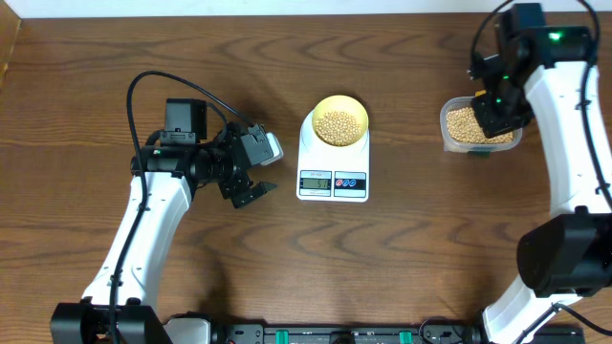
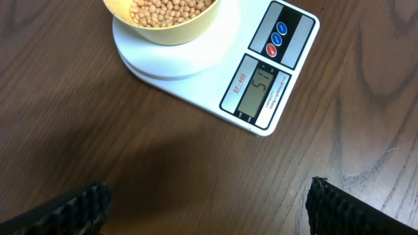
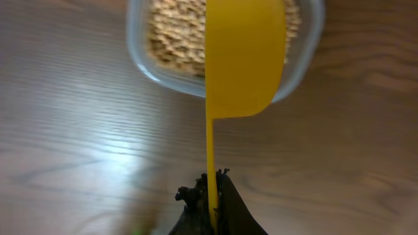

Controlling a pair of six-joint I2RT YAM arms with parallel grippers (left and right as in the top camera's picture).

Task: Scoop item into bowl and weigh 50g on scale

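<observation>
Dark wood worktop (image 1: 96, 57) carries the scale (image 1: 333, 182) at centre, with the pale bowl (image 2: 173, 34) of soybeans (image 1: 339, 124) on it. Well apart to its right, the right claw (image 3: 212, 196) pinches the yellow scoop (image 3: 245, 59) by its handle, with the cup out ahead over the clear tub (image 3: 313, 39). The left claw (image 1: 258, 170), spread and empty, hovers just beside the scale.

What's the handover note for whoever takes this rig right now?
Left claw: open, empty, hovering left of the scale.
Right claw: shut on the handle of the yellow scoop, its head over the clear tub of beans. What the scoop holds is not visible.
Bowl: on the scale, with beans in it.
Done: beans are in the bowl.
Left: the display seems to start with a 5 but is not clearly readable. Check it, then add or remove beans to hit the target.
</observation>
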